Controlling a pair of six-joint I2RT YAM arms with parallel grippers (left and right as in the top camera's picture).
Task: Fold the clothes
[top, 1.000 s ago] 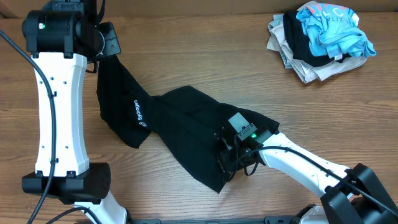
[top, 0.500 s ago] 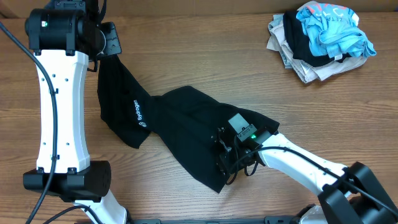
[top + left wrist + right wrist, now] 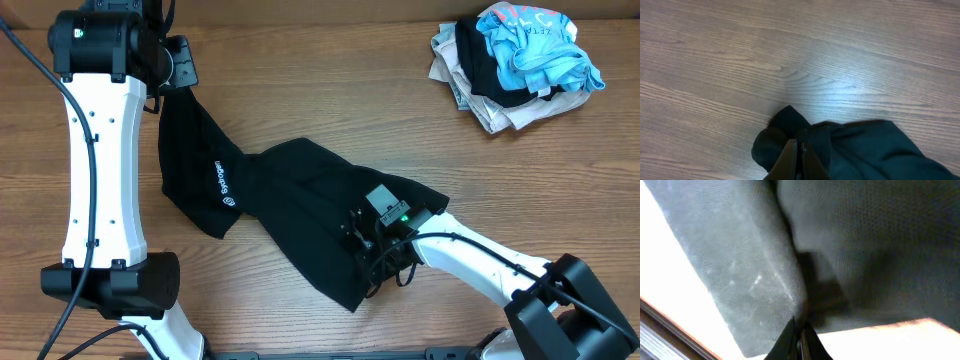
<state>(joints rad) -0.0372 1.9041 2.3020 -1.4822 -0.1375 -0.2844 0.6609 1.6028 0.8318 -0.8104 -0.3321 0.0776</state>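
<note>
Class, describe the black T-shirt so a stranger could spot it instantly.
On the wooden table, ignore the heap of garments in the far right corner. Left of centre lies the black T-shirt, pinched by the left gripper and right gripper; it lies apart and bears small white lettering.

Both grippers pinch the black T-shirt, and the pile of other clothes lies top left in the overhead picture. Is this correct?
Not quite. The overhead view shows the pile of light-blue and beige clothes at the top right, not left. The rest holds.
</note>
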